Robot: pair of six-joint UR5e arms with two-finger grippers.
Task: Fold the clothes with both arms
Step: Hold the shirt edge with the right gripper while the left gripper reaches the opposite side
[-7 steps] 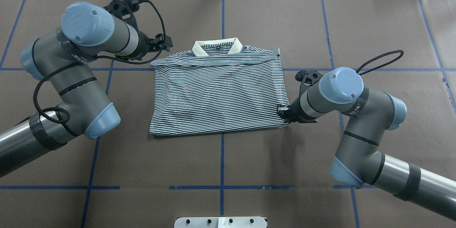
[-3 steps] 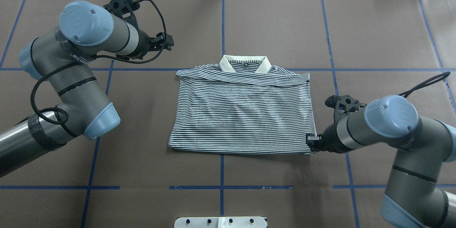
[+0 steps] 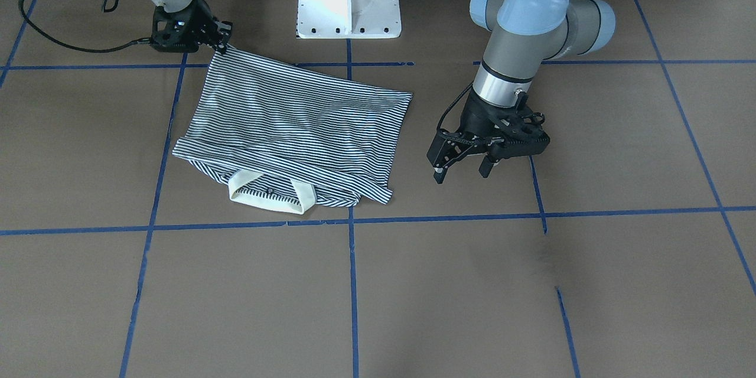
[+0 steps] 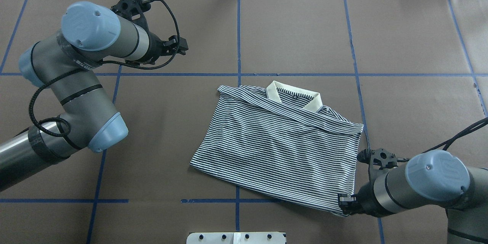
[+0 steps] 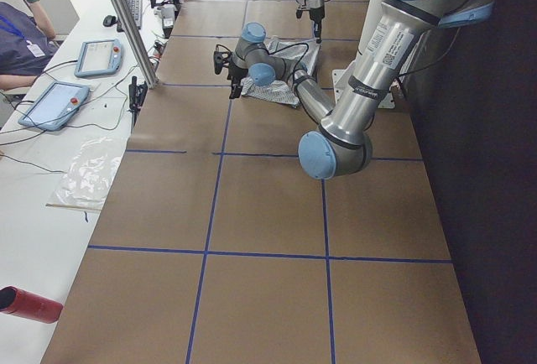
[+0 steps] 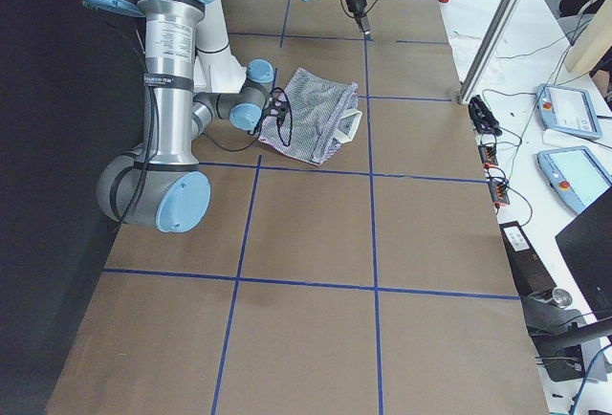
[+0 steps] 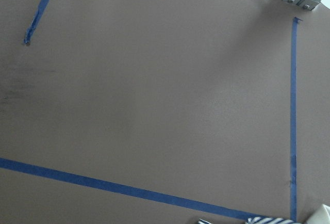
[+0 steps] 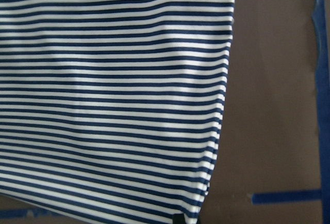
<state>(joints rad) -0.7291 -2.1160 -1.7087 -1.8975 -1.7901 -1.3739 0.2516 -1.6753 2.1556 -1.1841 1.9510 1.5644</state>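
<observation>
Polo shirt [image 4: 278, 148] soft knit cloth; table cover [image 4: 297, 26] matt brown paper

The left arm [image 4: 80, 95] bends in from nine o'clock, the left gripper [image 3: 460, 175] hanging fingers-down with jaws spread near ten o'clock. The right arm [image 4: 434, 177] reaches low at five o'clock, the right gripper [image 4: 344, 203] pinched tight on a shirt [image 4: 278, 141] corner.

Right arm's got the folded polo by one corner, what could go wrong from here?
The right end effector pinches the striped polo shirt at one corner only; pulling there could skew it or open the fold. The left end effector hangs open, clear of the shirt, so nothing steadies the collar side.
</observation>
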